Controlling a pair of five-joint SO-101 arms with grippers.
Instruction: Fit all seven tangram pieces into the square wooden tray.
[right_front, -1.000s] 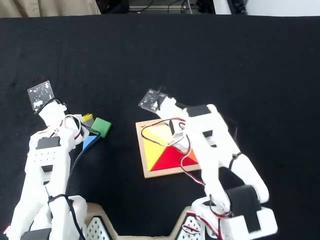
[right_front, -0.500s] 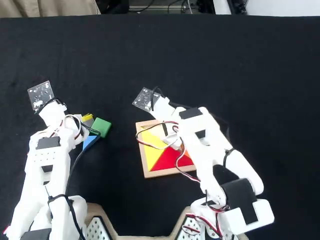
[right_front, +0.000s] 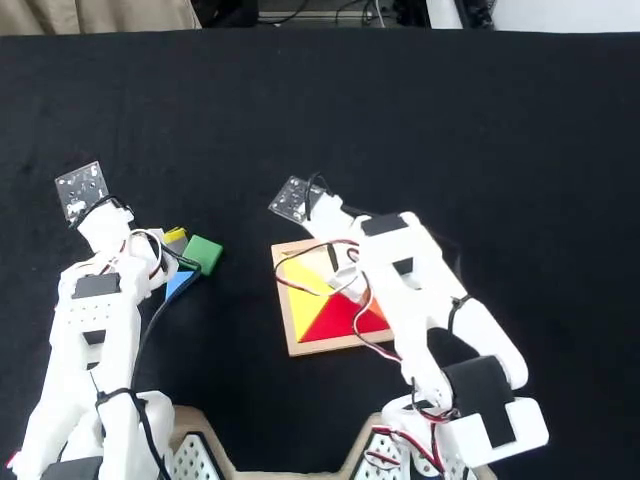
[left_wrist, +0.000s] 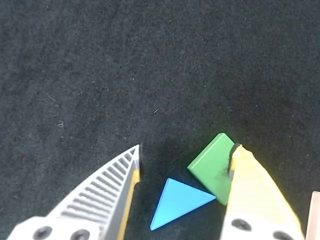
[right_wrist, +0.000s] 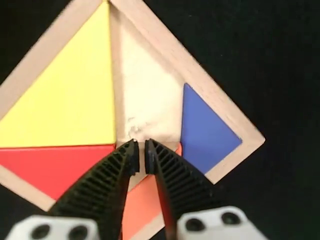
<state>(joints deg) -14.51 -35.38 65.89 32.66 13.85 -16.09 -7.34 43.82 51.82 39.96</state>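
Your right tool (right_wrist: 140, 150) hangs over the tray (right_wrist: 202, 85) middle, nearly closed, narrow. Your left tool (left_wrist: 186, 150) stands wide, straddling the blue triangle (left_wrist: 177, 202); green square (left_wrist: 212, 167) by one finger.

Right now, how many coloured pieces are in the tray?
4: yellow triangle touching red triangle, blue triangle along another tray wall, orange piece under the claw, which may hide more.

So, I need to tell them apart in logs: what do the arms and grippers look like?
The left arm and right arm are white plastic with black motor blocks and loose red, black and white cables. The left gripper has one white and one yellow ribbed finger; the right gripper has two black ribbed ones.
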